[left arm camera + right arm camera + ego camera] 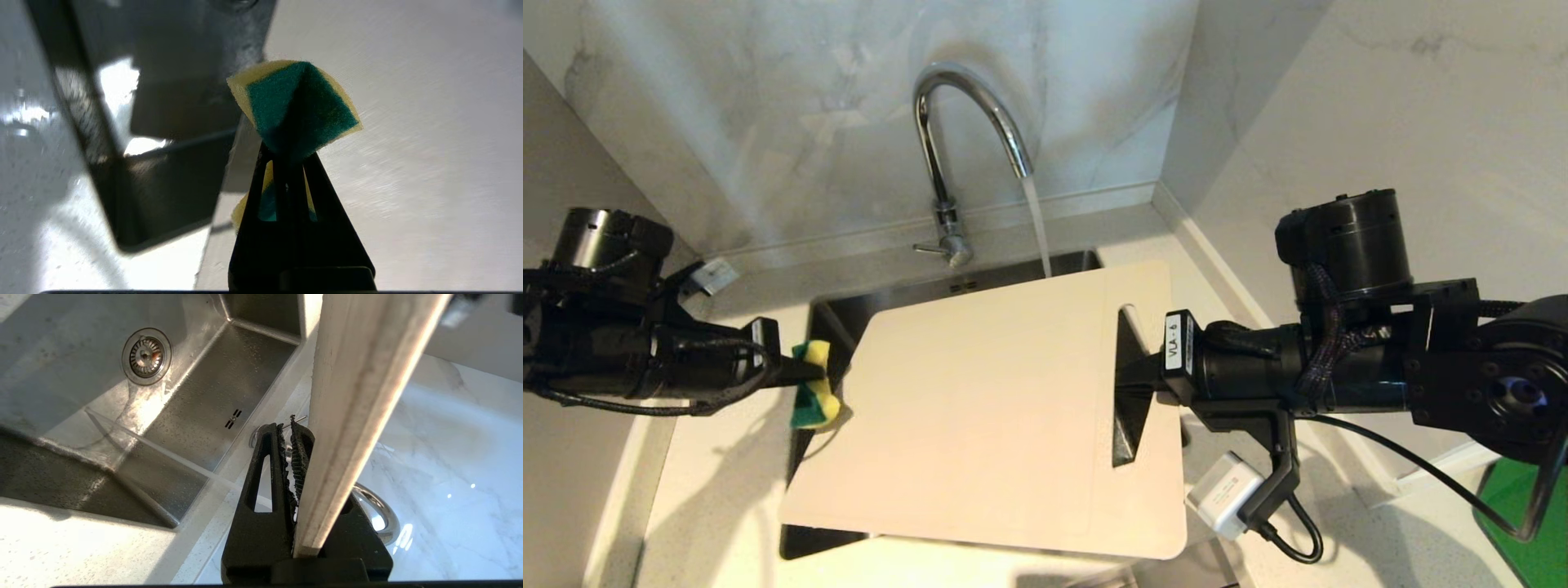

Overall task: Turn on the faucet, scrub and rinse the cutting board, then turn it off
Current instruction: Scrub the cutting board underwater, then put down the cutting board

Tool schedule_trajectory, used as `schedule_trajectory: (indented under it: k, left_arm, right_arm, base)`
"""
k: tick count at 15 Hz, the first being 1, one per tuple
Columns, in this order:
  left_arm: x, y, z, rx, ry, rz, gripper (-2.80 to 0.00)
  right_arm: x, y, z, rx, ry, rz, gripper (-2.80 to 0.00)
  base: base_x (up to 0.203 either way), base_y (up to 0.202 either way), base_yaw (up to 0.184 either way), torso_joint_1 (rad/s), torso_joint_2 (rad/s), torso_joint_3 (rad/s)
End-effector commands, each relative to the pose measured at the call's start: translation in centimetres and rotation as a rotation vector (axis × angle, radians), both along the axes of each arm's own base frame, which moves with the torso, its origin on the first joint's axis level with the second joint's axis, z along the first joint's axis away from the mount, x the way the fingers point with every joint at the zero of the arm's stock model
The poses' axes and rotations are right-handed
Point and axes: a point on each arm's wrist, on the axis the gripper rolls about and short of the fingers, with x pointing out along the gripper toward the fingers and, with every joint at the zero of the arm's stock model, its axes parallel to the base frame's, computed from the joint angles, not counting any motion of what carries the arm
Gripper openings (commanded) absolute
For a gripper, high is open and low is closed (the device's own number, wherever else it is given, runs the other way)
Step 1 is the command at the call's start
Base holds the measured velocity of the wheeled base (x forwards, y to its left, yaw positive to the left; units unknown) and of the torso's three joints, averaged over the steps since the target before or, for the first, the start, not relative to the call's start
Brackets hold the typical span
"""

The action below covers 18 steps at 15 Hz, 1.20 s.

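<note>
Head camera looks down; both wrist cameras closely share the sink (833,314).

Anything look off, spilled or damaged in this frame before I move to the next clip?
Nothing stands out. The faucet is running into the sink behind the cutting board, which the right gripper holds over the sink; the left gripper pinches the sponge at the board's edge. No spill on the counter.

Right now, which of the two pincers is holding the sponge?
The left pincer, at the cutting board's left edge, is shut on the green-and-yellow sponge. The right pincer instead grips the board at its handle end.
</note>
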Motion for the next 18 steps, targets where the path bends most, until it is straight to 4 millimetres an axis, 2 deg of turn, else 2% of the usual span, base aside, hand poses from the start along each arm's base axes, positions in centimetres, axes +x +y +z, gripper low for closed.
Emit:
schedule_trajectory:
  k: [1, 5, 9, 13, 18]
  left_arm:
    - [-0.4, 0.1, 2.9, -0.037, -0.09, 0.013, -2.8]
    - [-1.0, 0.7, 5.4, -0.057, -0.109, 0.045, -2.8]
    - [-1.9, 0.9, 5.8, -0.059, -0.106, 0.046, -2.8]
    - [-2.5, 1.0, 5.9, -0.057, -0.09, 0.053, -2.8]
    - [-3.4, 1.2, 5.8, -0.04, -0.055, 0.061, -2.8]
  right_arm:
    - [-0.2, -0.1, -0.1, -0.006, -0.007, 0.008, -2.8]
    - [-1.8, -0.8, 0.0, 0.008, 0.013, -0.006, -2.8]
    - [-3.8, -1.7, 0.8, 0.025, -0.017, -0.007, -2.8]
    - [-5.5, -2.5, 2.5, 0.071, -0.054, -0.022, -2.8]
    - [-6.6, -5.4, 5.4, 0.19, -0.051, -0.168, -2.8]
  base:
    - [0.0, 0.0, 0.0, 0.0, 0.0, 0.0]
    - [0.0, 0.0, 0.0, 0.0, 0.0, 0.0]
    - [0.0, 0.0, 0.0, 0.0, 0.0, 0.0]
    - [0.0, 0.0, 0.0, 0.0, 0.0, 0.0]
    - [0.0, 0.0, 0.0, 0.0, 0.0, 0.0]
